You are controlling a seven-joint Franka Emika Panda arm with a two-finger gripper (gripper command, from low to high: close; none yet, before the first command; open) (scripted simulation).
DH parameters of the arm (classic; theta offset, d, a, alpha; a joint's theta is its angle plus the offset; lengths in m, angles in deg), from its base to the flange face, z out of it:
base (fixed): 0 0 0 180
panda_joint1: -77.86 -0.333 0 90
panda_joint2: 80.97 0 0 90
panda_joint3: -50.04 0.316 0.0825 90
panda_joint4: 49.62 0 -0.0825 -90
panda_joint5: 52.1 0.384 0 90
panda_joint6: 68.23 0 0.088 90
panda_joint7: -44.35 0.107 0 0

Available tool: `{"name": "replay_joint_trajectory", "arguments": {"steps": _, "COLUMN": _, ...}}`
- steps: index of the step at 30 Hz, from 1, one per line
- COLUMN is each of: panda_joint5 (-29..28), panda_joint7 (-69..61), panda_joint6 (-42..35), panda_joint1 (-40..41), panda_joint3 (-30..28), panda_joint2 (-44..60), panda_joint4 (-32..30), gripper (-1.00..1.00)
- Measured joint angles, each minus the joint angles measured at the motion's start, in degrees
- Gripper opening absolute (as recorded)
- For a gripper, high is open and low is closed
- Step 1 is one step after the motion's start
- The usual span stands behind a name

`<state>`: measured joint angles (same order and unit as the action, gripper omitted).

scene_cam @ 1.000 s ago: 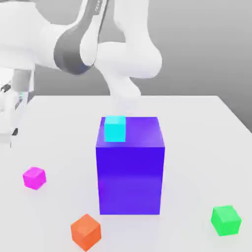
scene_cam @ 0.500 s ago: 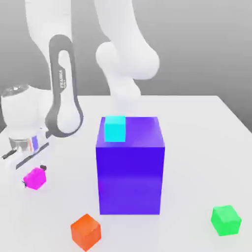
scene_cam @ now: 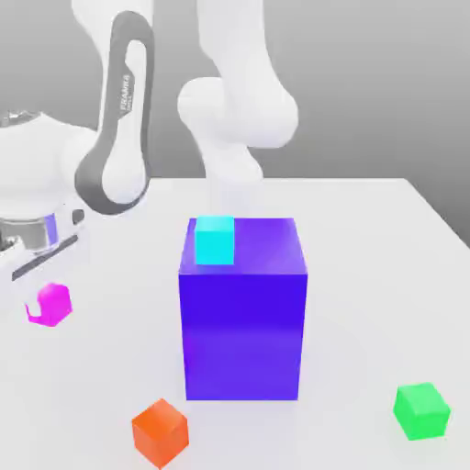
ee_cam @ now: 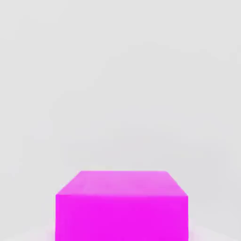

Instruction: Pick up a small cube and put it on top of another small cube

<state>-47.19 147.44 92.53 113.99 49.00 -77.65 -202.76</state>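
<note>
The small cube (scene_cam: 49, 305) has risen off the table (scene_cam: 367, 275), clamped between the gripper's (scene_cam: 41, 307) jaws.

A plain white tabletop (scene_cam: 367, 275) takes up the lower part of the exterior view. Its surface is smooth and matte, without pattern or seam. Its far edge runs level across the picture, and on the exterior view's right its side edge slants toward the near corner. Behind it stands a bare grey backdrop (scene_cam: 386, 83), paler toward the top and darker where it meets the tabletop's far edge. The light is soft and even, casting only faint, blurred shadows on the white surface. In the hand view the same pale surface (ee_cam: 120, 70) spreads as a flat, near-white field.
</note>
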Motion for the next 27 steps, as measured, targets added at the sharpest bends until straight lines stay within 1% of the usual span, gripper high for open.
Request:
{"name": "replay_joint_trajectory", "arguments": {"steps": 7, "panda_joint5": 0.5, "panda_joint7": -5.5, "panda_joint6": -5.2, "panda_joint1": -15.0, "panda_joint3": 8.8, "panda_joint2": 1.1, "panda_joint4": 8.3, "gripper": -1.0}}
{"name": "replay_joint_trajectory", "arguments": {"steps": 11, "panda_joint5": -2.9, "panda_joint7": -5.9, "panda_joint6": -8.0, "panda_joint1": -24.1, "panda_joint3": 14.5, "panda_joint2": 2.8, "panda_joint4": 10.9, "gripper": -1.0}}
{"name": "replay_joint_trajectory", "arguments": {"steps": 17, "panda_joint5": -7.8, "panda_joint7": -6.1, "panda_joint6": -11.2, "panda_joint1": -34.1, "panda_joint3": 22.9, "panda_joint2": 4.4, "panda_joint4": 13.2, "gripper": -1.0}}
{"name": "replay_joint_trajectory", "arguments": {"steps": 19, "panda_joint5": -11.2, "panda_joint7": -4.7, "panda_joint6": -11.6, "panda_joint1": -37.9, "panda_joint3": 25.2, "panda_joint2": 6.1, "panda_joint4": 13.6, "gripper": -1.0}}
{"name": "replay_joint_trajectory", "arguments": {"steps": 20, "panda_joint5": -13.6, "panda_joint7": -3.5, "panda_joint6": -10.8, "panda_joint1": -39.9, "panda_joint3": 25.2, "panda_joint2": 8.1, "panda_joint4": 14.0, "gripper": -1.0}}
{"name": "replay_joint_trajectory", "arguments": {"steps": 22, "panda_joint5": -17.9, "panda_joint7": -0.7, "panda_joint6": -8.1, "panda_joint1": -42.0, "panda_joint3": 24.1, "panda_joint2": 12.2, "panda_joint4": 14.6, "gripper": -1.0}}
{"name": "replay_joint_trajectory", "arguments": {"steps": 23, "panda_joint5": -19.5, "panda_joint7": 0.4, "panda_joint6": -6.5, "panda_joint1": -43.5, "panda_joint3": 22.7, "panda_joint2": 14.2, "panda_joint4": 14.8, "gripper": -1.0}}
{"name": "replay_joint_trajectory", "arguments": {"steps": 24, "panda_joint5": -20.8, "panda_joint7": 1.3, "panda_joint6": -5.3, "panda_joint1": -44.3, "panda_joint3": 21.7, "panda_joint2": 15.7, "panda_joint4": 14.9, "gripper": 1.0}}
{"name": "replay_joint_trajectory", "arguments": {"steps": 27, "panda_joint5": -20.8, "panda_joint7": 1.3, "panda_joint6": -5.3, "panda_joint1": -44.3, "panda_joint3": 21.7, "panda_joint2": 15.7, "panda_joint4": 14.9, "gripper": 1.0}}
